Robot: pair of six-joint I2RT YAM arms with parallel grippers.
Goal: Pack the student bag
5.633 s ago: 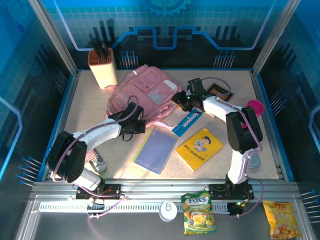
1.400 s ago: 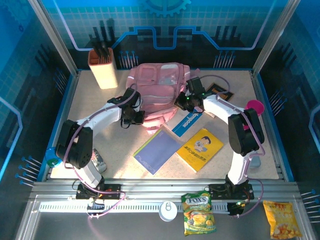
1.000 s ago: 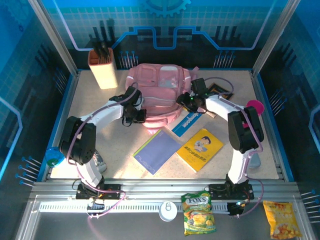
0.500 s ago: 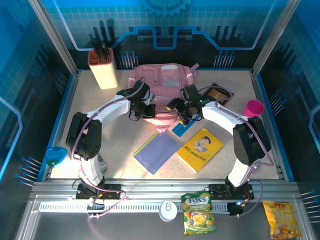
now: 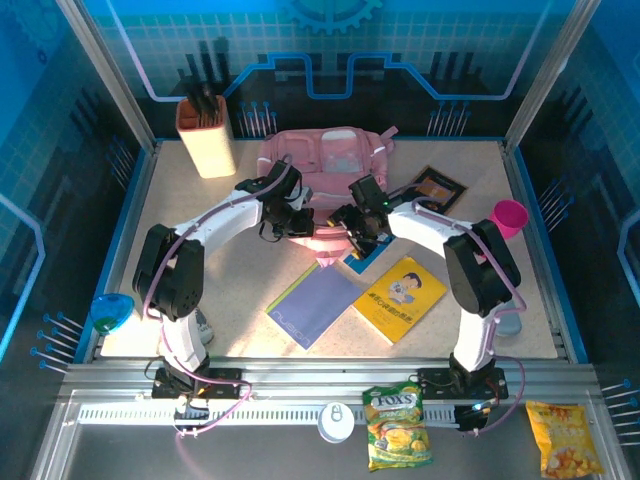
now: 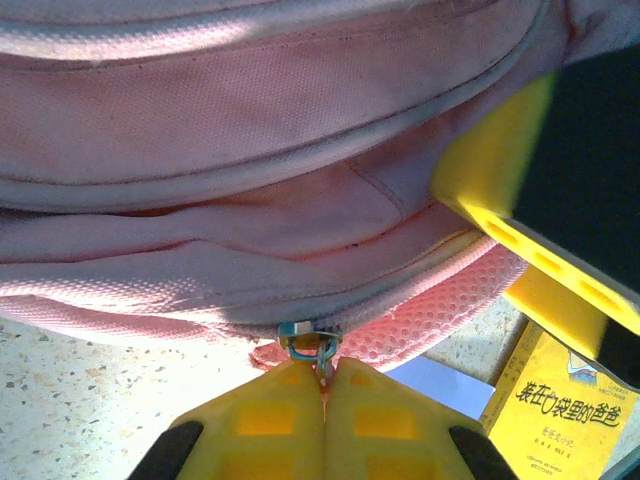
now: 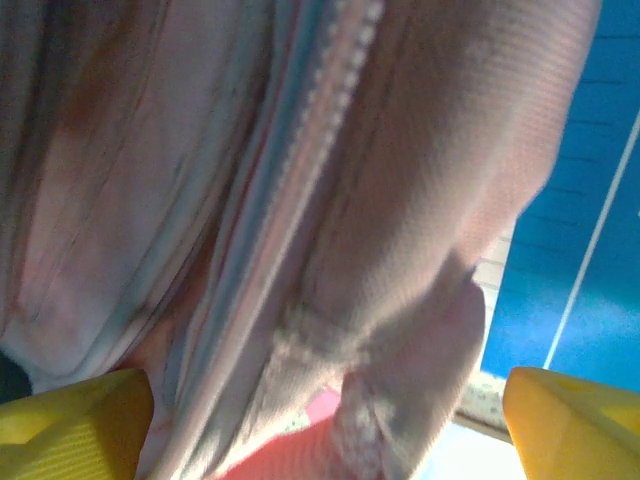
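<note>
The pink student bag (image 5: 325, 165) lies at the back middle of the table, its near edge toward the arms. My left gripper (image 5: 298, 222) is at that near edge, shut on the bag's metal zip pull (image 6: 318, 348); in the left wrist view the gripper (image 6: 324, 366) has its yellow pads pressed together under the pull. My right gripper (image 5: 355, 224) is close beside it on the right and stands open. In the right wrist view this gripper (image 7: 325, 430) has bag fabric and a zip line (image 7: 320, 130) between its wide-apart fingers (image 7: 75, 420).
A purple notebook (image 5: 313, 300), a yellow book (image 5: 400, 297) and a blue-white booklet (image 5: 375, 245) lie just in front of the bag. A dark book (image 5: 433, 187) and a pink cup (image 5: 508, 215) are to the right. A beige pen holder (image 5: 205, 135) stands at back left.
The bag has been turned and drawn toward the right. Both grippers came together at its near middle edge; over the last half second the right gripper shifted slightly left.
</note>
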